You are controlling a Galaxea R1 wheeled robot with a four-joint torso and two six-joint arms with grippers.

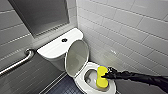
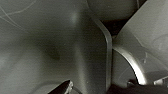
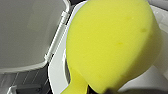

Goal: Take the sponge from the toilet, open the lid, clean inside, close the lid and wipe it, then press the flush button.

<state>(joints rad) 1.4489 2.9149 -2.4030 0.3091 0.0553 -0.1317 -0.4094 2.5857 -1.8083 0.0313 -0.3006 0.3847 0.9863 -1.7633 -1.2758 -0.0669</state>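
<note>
the right fingers (image 1: 109,74) are clamped on the sponge (image 1: 101,79) at its narrow middle, holding it on end over the right side of the toilet (image 1: 82,85) bowl, across the rim. whether the sponge touches the rim cannot be told. the lid (image 1: 77,57) stands raised, leaning back against the tank (image 1: 53,48). the flush button (image 1: 64,40) sits in the middle of the tank's cover. a metal grab bar (image 1: 17,63) runs along the tiled wall, left of the tank.
</note>
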